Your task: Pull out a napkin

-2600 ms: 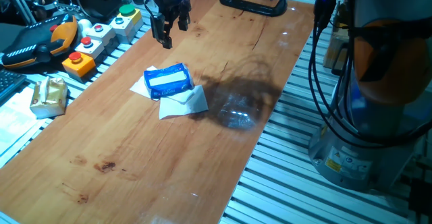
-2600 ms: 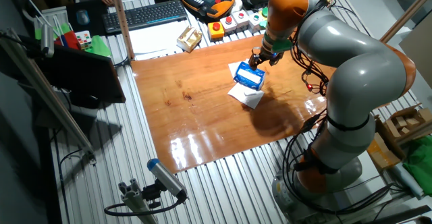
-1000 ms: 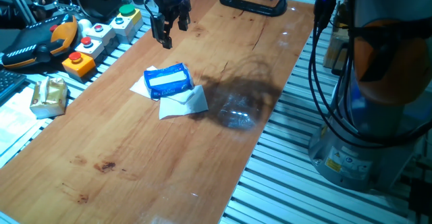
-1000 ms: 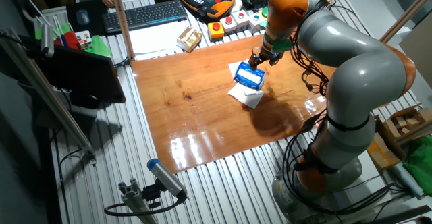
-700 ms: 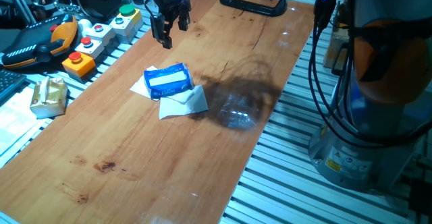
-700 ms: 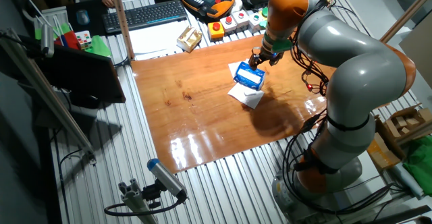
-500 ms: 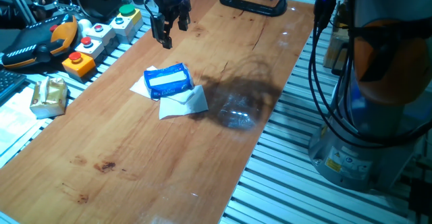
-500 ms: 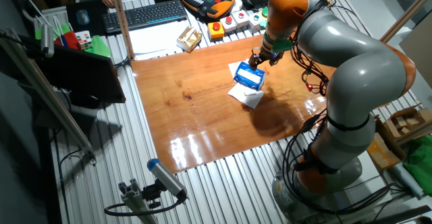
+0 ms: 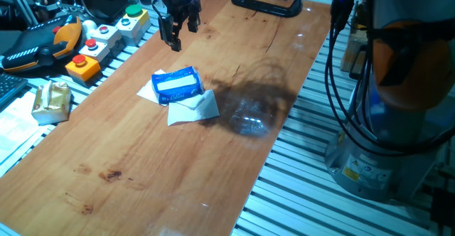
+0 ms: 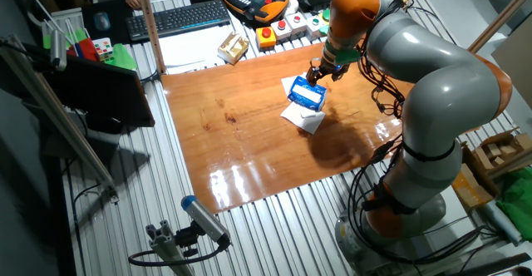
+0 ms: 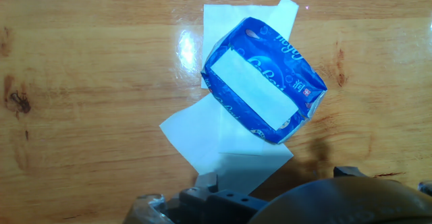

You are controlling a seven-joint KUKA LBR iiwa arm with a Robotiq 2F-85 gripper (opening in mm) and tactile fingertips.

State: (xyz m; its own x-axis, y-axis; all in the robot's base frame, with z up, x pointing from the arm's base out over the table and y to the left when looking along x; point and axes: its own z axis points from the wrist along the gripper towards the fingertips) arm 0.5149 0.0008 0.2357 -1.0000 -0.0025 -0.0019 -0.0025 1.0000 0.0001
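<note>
Napkin (image 11: 223, 150) sheets lie spread under the blue packet (image 9: 177, 85); the end effector (image 9: 173, 38) hangs above, released, holding nothing.

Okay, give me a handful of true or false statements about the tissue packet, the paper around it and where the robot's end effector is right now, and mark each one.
1. The blue packet lies on white paper sheets. True.
2. The end effector grips the packet. False: it hangs above the wooden table, apart from the packet, holding nothing.
3. A black clamp lies at the table's far end in one fixed view. True.
4. The packet stands upright on its narrow edge. False: it lies flat, white label upward.
5. The packet sits on the keyboard. False: it is on the table; the keyboard is off the table's edge.
</note>
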